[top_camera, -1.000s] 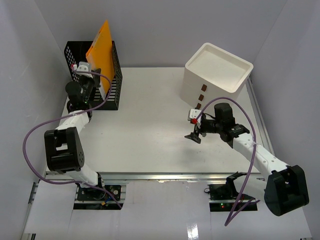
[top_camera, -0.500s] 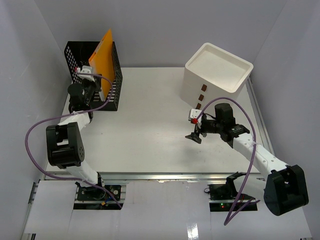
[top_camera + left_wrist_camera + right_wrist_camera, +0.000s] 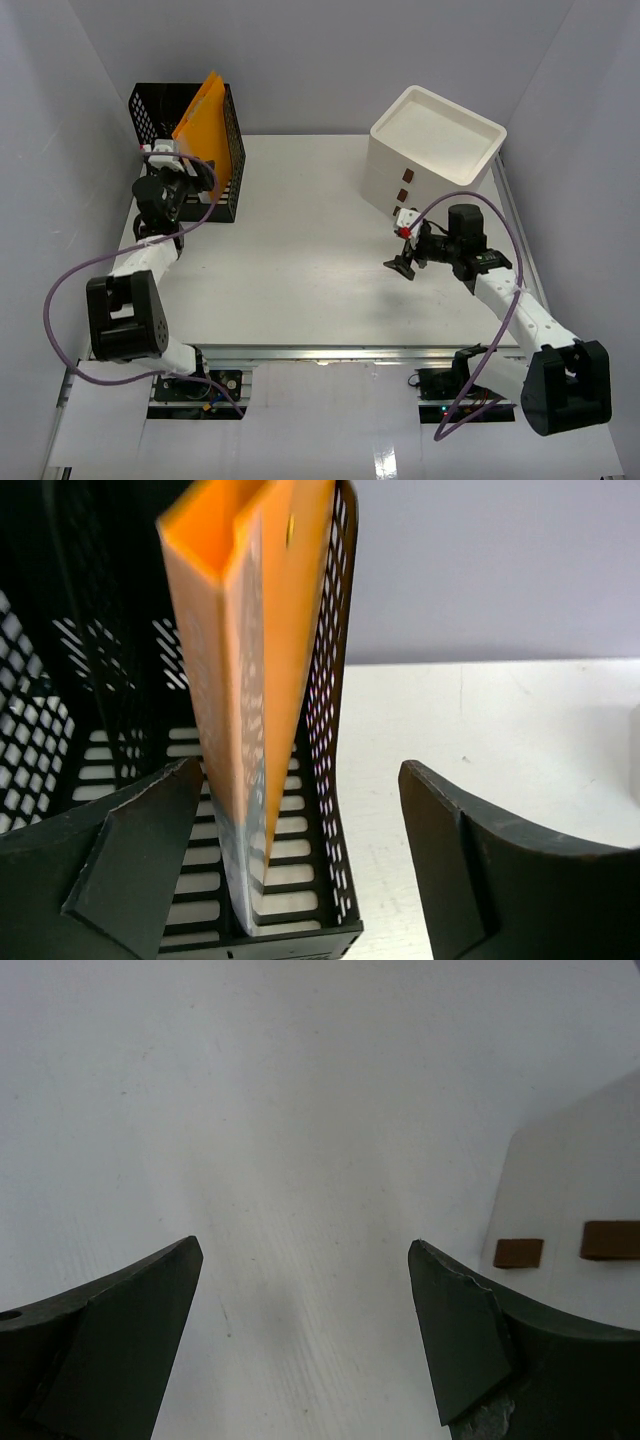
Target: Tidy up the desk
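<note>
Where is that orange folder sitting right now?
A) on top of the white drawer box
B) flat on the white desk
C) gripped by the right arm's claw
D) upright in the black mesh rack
D: the orange folder stands on edge inside the black mesh rack, not on the tabletop or the box.

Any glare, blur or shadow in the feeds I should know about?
Top external: even light, bright glare on the front rail of the desk. Left wrist: orange folder clear, black mesh bin very dark. Right wrist: faint shadow on the desk, fingers soft-edged.
</note>
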